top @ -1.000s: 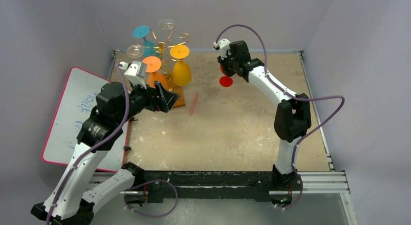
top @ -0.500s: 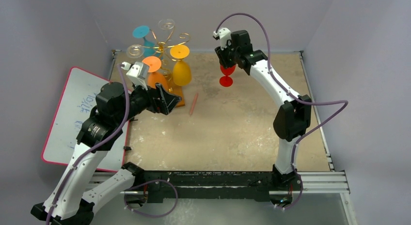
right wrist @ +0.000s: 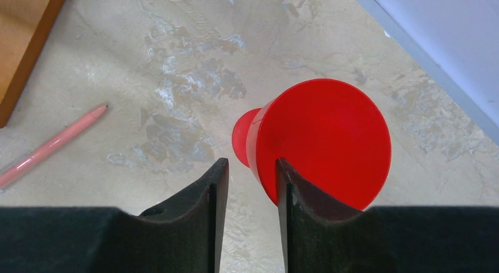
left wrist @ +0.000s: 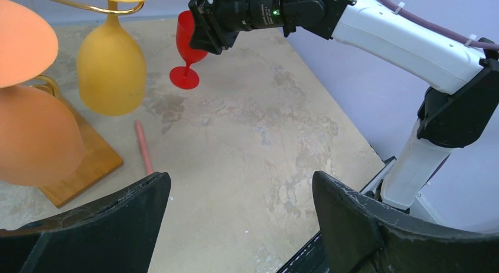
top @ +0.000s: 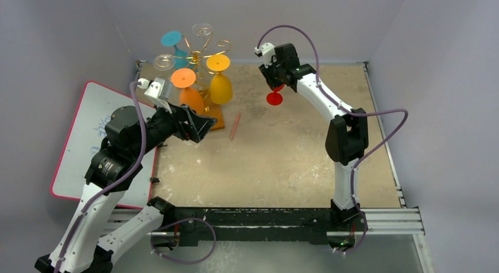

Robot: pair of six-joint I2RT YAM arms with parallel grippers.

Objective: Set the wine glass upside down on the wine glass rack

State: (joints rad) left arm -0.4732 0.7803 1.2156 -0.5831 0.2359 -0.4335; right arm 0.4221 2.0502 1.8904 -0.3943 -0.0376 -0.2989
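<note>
The red wine glass [top: 273, 98] stands upright on the table at the back, right of the wine glass rack [top: 207, 50]. The rack is a gold wire tree on a wooden base [left wrist: 88, 167]. My right gripper [right wrist: 250, 162] hangs over the glass [right wrist: 329, 137] with its jaws apart. One finger is inside the bowl at its rim, the other outside, and the table shows in the gap. My left gripper [left wrist: 238, 176] is wide open and holds nothing, high beside the rack. From the left wrist view the glass [left wrist: 187, 46] sits under the right gripper [left wrist: 206, 37].
Orange [top: 191, 96], yellow [top: 220, 87], teal and clear glasses hang upside down on the rack. A pink pen [top: 235, 126] lies on the table right of the base. A pink-edged whiteboard [top: 88, 137] lies at the left. Walls close the back and both sides.
The right gripper's jaws have spread apart at the glass rim and the arm has shifted slightly left. The glass has stayed in place. The left arm drew back a little.
</note>
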